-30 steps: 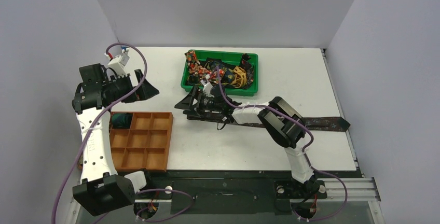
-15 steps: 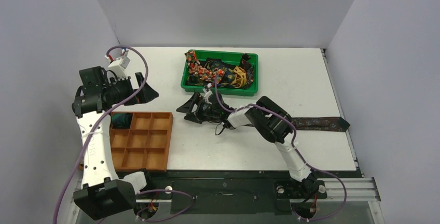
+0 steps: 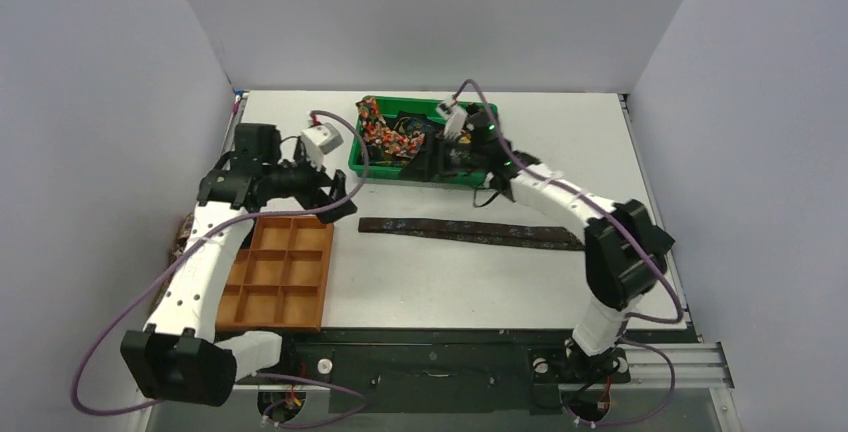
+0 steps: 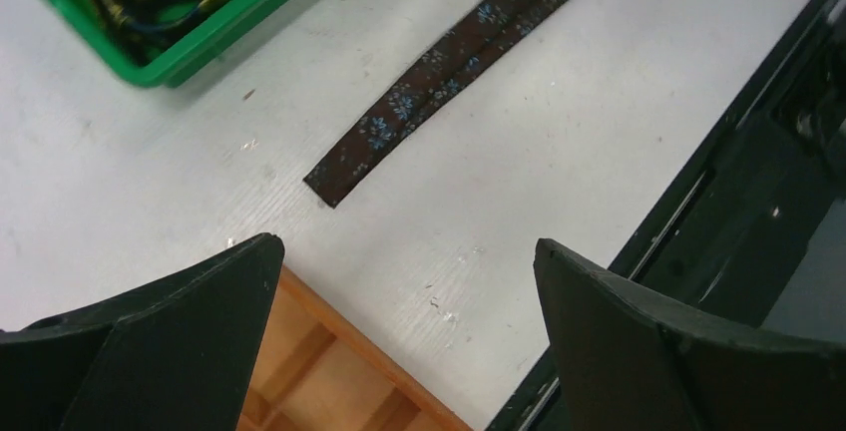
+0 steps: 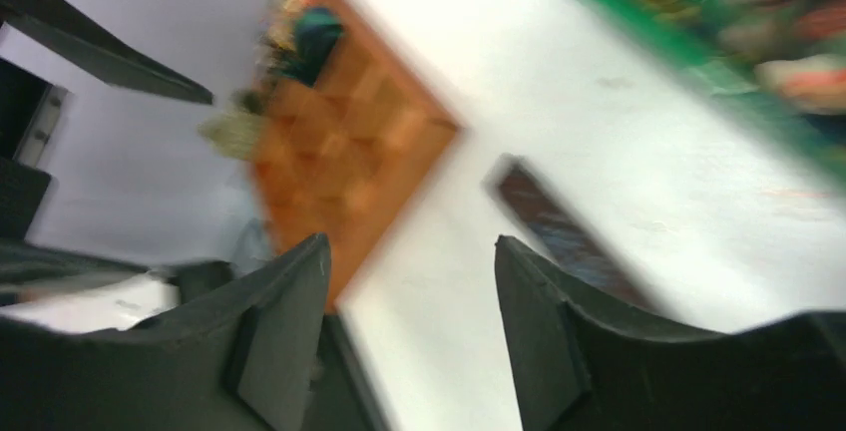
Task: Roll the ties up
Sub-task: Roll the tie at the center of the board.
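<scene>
From the top view, one dark tie (image 3: 470, 233) is seen laid flat and straight on the white worktop (image 3: 450, 287). Its thin end lies just in front of the left gripper (image 3: 338, 202). The right gripper (image 3: 420, 160) is held away from the tie, close to the front of the green bin (image 3: 356, 164), where more ties (image 3: 400, 137) are piled up. An orange tray (image 3: 285, 282) of small boxes is set right under the left gripper. Plain pale walls (image 3: 430, 12) are set on three sides.

In the left wrist view, the left gripper (image 4: 404, 251) is opened wide and nothing is held. The dark tie (image 4: 439, 82) is seen just ahead of it, not touched, and the green bin (image 4: 229, 27) is farther off.

The right wrist view is blurred. The right gripper (image 5: 409, 246) is opened partway and nothing is held. The dark tie (image 5: 544, 216) and orange tray (image 5: 369, 102) are seen far below it.

Rolling seems not to be started yet. Next, the thin end probably needs to be pinched and turned over itself, slowly, so a tight coil is made.
</scene>
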Motion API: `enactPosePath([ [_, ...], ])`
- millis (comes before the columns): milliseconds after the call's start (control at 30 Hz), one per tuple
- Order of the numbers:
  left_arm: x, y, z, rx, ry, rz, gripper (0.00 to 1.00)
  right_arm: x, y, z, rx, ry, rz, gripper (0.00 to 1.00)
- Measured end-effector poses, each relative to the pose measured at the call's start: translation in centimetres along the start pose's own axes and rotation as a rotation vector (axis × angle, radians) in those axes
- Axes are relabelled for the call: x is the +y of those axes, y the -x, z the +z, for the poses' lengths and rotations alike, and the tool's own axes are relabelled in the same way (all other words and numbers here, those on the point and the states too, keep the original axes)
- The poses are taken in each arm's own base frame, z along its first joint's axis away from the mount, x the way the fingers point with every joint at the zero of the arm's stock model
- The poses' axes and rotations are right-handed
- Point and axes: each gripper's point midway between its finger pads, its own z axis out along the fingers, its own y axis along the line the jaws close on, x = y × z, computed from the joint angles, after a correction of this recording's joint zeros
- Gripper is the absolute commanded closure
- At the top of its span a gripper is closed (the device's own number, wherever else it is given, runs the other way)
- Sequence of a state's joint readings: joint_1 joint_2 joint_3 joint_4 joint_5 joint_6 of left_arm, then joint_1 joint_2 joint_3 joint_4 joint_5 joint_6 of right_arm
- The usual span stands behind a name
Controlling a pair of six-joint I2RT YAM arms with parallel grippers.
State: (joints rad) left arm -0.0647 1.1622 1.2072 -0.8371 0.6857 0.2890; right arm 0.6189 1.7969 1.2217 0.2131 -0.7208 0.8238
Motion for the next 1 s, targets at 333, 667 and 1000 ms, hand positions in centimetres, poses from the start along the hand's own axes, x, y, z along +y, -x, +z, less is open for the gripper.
enactPosePath([
  [333, -5.0, -5.2, 11.3, 0.196, -0.304, 0.569, 0.03, -16.0, -2.0, -22.6, 0.398, -0.589, -0.564, 0.47],
  [667, -5.5, -10.2, 22.0, 0.301, -0.400, 0.711, 0.03, -20.8, -8.0, -27.9, 0.830, -0.558, -0.837, 0.46],
  [1000, -4.8, -10.1, 26.6, 0.293, -0.379, 0.792, 0.03, -24.3, -10.4, -28.4, 1.010, -0.483, -0.951, 0.44],
])
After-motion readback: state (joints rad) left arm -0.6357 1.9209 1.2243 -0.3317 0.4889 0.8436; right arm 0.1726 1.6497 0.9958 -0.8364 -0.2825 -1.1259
